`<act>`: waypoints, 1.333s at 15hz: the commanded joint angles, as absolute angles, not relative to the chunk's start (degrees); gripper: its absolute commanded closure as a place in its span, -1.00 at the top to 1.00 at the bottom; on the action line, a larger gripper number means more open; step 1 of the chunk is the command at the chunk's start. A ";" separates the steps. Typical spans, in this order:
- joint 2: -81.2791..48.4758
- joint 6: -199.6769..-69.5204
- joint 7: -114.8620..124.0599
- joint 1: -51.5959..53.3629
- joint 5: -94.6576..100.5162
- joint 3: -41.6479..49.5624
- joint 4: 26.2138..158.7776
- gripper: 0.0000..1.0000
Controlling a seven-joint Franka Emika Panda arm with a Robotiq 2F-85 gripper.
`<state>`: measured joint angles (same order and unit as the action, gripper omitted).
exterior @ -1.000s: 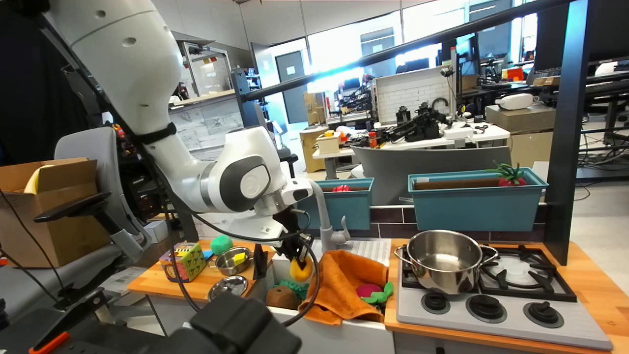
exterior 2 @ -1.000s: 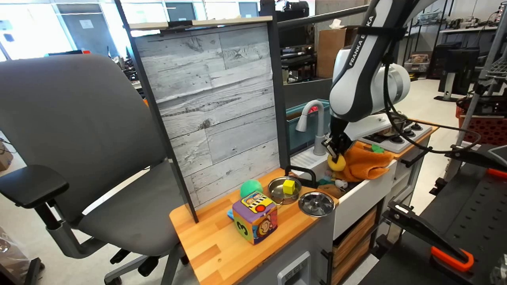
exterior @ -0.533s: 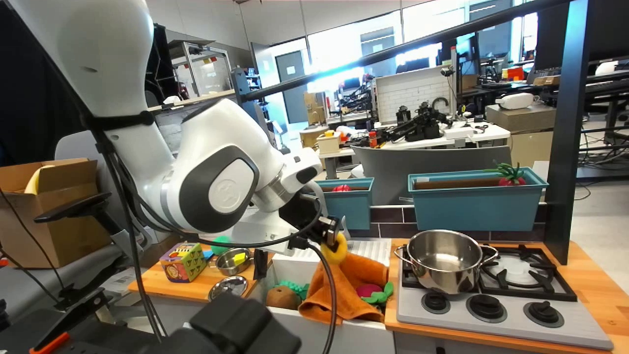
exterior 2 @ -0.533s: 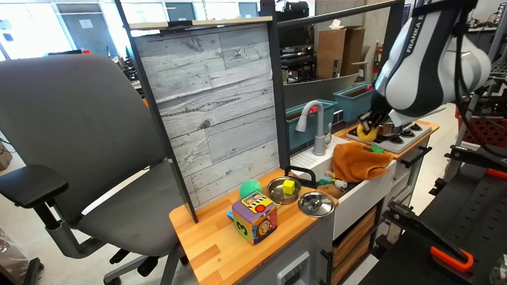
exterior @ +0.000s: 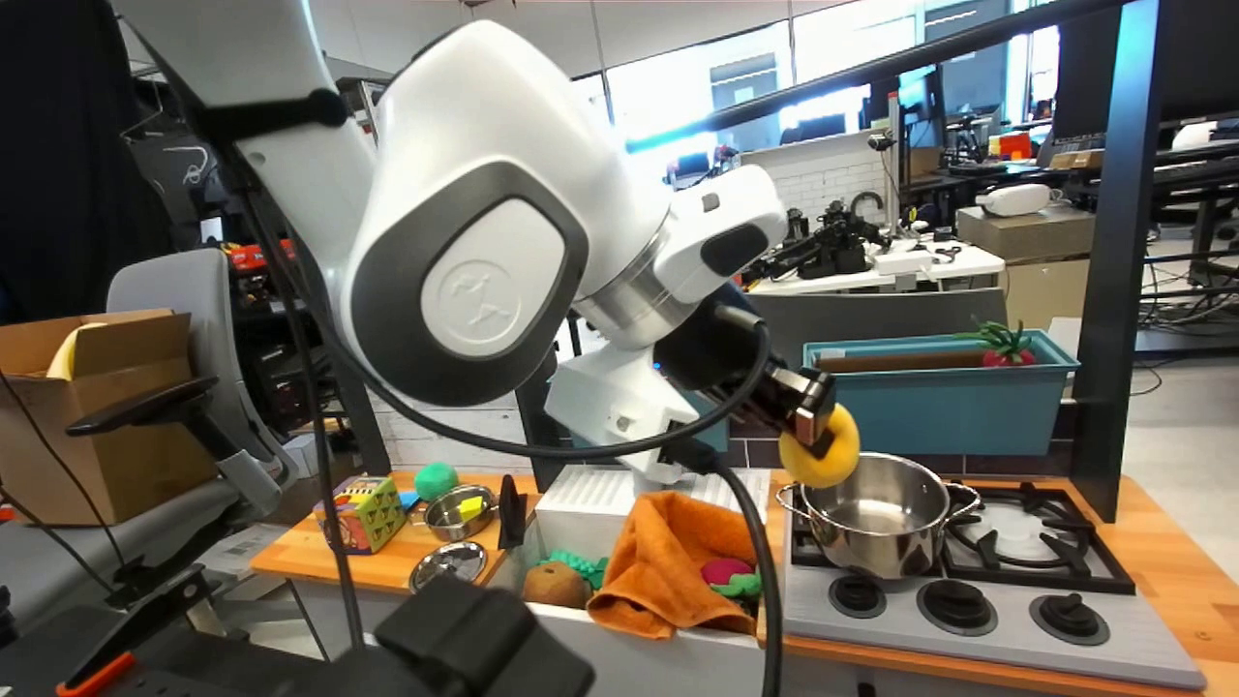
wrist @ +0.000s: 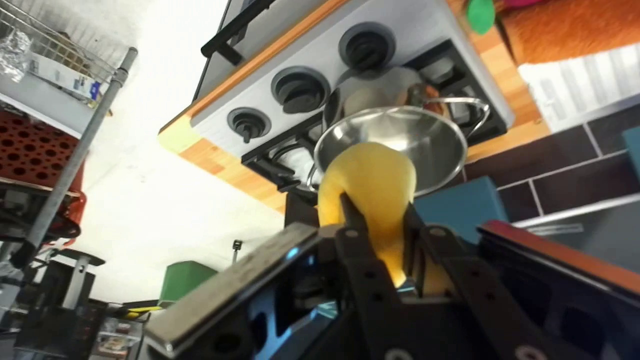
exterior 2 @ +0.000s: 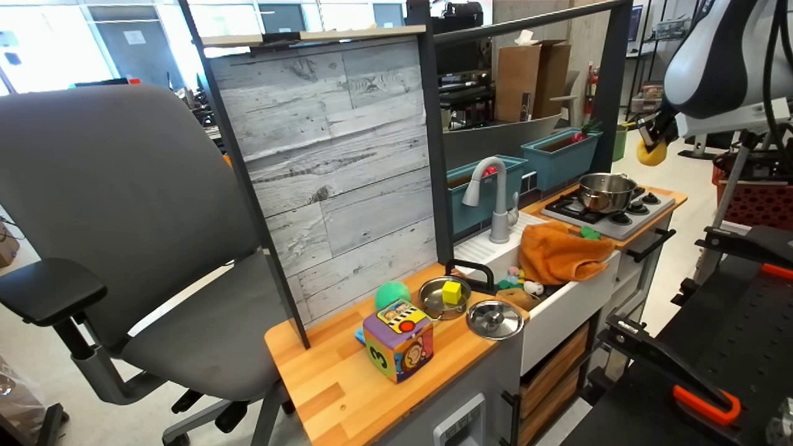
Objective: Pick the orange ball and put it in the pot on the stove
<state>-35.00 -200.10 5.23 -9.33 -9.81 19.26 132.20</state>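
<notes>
The likeliest failure is letting go too soon or off to one side. The yellow-orange ball hangs in the air, apart from the stainless-steel pot on the stove. In the wrist view the fingers grip it from both sides, and it hides part of the pot's rim; whether it is squarely over the opening I cannot tell. Released here, it could strike that rim and bounce onto the burner grate, the bench or the floor. The ball looks soft and the pinch covers only part of it, so a quick swing, or a brush against the teal planter behind the pot, might twist it loose. The fingers point down at a slant; descending that way, they could knock the pot and shove it across the grate. The black cable looping at the wrist might also snag on a pot handle if the approach goes low.
</notes>
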 commanded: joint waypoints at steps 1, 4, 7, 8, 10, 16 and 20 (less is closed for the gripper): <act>-33.02 -197.96 9.48 -15.20 -11.75 15.66 127.86 -0.91; -35.55 -192.62 12.44 -16.68 -13.38 14.50 119.87 -0.91; -38.66 -184.69 14.51 -17.42 -14.06 12.90 111.83 -0.91; -40.06 -181.85 15.10 -17.68 -14.14 12.02 109.06 -0.91; -42.76 -177.47 15.76 -17.68 -14.48 11.00 104.27 -0.91; -46.48 -169.96 16.00 -17.44 -14.05 10.19 98.55 -0.91; -44.65 -169.72 15.43 -17.39 -13.79 10.79 101.41 -0.91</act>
